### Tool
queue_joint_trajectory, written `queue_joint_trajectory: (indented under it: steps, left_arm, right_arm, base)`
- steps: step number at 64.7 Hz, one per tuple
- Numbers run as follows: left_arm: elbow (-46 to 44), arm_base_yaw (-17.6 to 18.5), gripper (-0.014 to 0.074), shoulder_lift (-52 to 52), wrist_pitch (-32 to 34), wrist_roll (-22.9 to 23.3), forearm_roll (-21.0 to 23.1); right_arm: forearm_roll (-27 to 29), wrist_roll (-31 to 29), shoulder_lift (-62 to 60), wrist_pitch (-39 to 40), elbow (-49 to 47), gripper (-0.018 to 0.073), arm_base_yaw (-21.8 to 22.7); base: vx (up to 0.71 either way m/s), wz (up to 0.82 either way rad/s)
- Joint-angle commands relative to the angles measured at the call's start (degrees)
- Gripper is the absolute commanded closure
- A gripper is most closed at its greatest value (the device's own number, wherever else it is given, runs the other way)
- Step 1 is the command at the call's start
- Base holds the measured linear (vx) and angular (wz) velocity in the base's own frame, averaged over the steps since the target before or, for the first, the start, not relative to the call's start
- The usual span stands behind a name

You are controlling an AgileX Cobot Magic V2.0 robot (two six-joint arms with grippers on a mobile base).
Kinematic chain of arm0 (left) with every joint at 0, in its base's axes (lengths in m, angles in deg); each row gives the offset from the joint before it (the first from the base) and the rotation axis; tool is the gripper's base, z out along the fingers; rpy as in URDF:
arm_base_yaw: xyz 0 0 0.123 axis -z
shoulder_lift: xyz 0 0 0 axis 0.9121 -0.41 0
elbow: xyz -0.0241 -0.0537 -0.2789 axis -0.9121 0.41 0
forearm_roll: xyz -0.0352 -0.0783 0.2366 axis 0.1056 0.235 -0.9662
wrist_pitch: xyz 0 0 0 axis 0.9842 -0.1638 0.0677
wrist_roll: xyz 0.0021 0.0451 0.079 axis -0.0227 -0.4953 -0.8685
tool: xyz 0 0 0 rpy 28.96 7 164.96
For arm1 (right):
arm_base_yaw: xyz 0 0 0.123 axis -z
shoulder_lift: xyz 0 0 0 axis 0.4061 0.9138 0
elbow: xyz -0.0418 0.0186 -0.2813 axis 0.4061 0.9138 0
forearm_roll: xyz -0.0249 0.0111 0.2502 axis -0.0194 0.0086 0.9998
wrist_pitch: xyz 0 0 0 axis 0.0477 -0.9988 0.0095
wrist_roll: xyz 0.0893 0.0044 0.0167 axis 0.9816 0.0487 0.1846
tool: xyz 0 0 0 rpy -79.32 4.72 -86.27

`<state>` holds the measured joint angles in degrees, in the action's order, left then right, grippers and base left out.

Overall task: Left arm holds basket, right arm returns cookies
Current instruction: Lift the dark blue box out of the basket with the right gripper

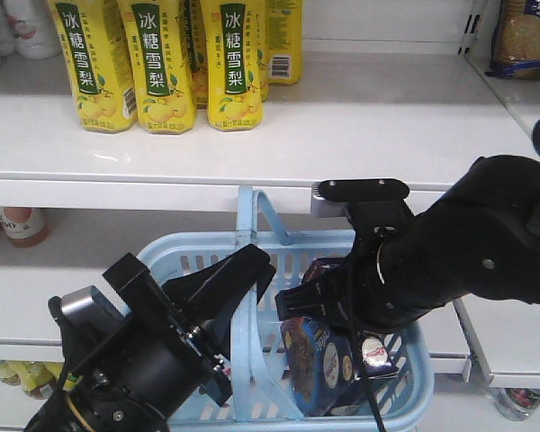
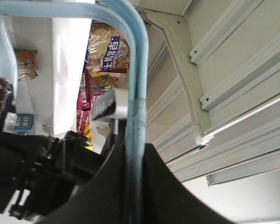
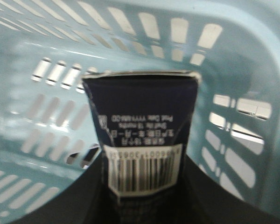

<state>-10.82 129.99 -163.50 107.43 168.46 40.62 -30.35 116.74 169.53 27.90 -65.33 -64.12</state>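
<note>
Nearest the front camera, low on the left: left arm (image 1: 135, 360), bulky and black, tilted up and away toward the basket (image 1: 405, 378). Jaws clenched on the thin blue handle (image 2: 139, 93), shown by the left wrist view running straight between them. Judged a carrying hold, meant to steady the basket in front of the shelving and leave its mouth open for work inside. Just behind, in the right half of the basket: cookies (image 1: 319, 360), dark navy box standing slightly tilted, lower end down among the slotted walls, not yet lifted clear of the rim. Reaching in over the rim from the right: right arm (image 1: 468, 252), forearm sloped down and leftward, wrist bent to bring the jaws onto the box from above. Jaws grasping the cookies on two opposite sides, going by the right wrist view, with the white barcode label (image 3: 142, 175) between them. Probably a pinch at the upper end, chosen for drawing the box straight up past the handle. Farther back and higher: white shelf (image 1: 342, 135), with a likely spot for the return to the right of the yellow drink cartons (image 1: 166, 63).
</note>
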Motion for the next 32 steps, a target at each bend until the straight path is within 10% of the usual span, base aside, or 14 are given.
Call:
queue_joint_trajectory:
  steps: [1,32]
  left_arm:
    - [-1.5,0.2,0.0599,2.0,13.4,0.2,-1.8]
    - [-1.5,0.2,0.0599,2.0,13.4,0.2,-1.8]
  right_arm:
    - [-0.3,-0.5,-3.8,2.2,-1.8,0.057,0.1]
    - [1.1,-0.3,-15.3,2.1,-1.8,0.057,0.1]
  base:
    - [0.0,0.0]
    - [0.0,0.0]
